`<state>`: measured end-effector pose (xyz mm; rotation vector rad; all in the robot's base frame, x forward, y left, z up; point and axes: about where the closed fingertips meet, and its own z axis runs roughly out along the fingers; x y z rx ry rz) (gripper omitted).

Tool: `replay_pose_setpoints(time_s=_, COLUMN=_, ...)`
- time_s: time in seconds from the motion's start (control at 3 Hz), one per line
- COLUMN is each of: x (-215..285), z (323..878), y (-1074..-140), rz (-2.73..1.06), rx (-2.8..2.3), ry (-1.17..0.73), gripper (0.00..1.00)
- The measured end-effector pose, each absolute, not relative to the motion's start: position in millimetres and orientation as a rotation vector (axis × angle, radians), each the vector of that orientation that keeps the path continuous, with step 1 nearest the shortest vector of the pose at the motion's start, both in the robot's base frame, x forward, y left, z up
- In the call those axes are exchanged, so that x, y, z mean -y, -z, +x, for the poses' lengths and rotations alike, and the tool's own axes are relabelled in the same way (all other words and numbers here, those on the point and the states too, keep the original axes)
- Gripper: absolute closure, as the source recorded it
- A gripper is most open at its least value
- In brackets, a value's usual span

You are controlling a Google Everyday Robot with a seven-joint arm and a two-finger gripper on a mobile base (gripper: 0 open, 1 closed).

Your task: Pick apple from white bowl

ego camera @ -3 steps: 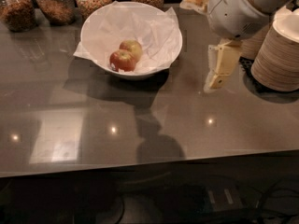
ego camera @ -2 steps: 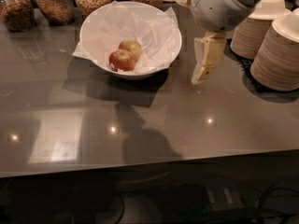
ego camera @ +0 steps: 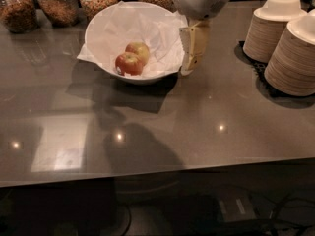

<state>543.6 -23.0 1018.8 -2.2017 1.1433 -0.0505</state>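
Note:
The white bowl (ego camera: 101,28), wide and lined with crinkled white paper, stands at the back of the grey counter. The deep red apple (ego camera: 128,63) lies in its front part. A paler yellow-green apple (ego camera: 139,49) lies right behind it, touching it. My gripper (ego camera: 190,65) hangs from the white arm at the top of the camera view, its cream fingers pointing down just outside the bowl's right rim. It stands to the right of the red apple and holds nothing.
Two stacks of beige paper bowls (ego camera: 290,38) stand on a black mat at the right. Several glass jars of nuts and grains (ego camera: 59,4) line the back edge behind the bowl. The grey counter (ego camera: 206,127) reaches to the front edge.
The arm and gripper have moved left, from near the paper bowl stacks to the white bowl's right rim. The apples and bowl have not moved.

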Motion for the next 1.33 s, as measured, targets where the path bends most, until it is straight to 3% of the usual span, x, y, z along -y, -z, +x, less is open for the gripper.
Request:
replay_pose_setpoints(time_s=1.0, x=-34, z=595, y=-997, rz=-2.356, rx=-0.823, ry=0.032, gripper=0.00)
replay_pose_setpoints(time_s=1.33, x=-47, z=608, y=-989, rz=-2.389, rx=-0.765, ry=0.013, gripper=0.16)
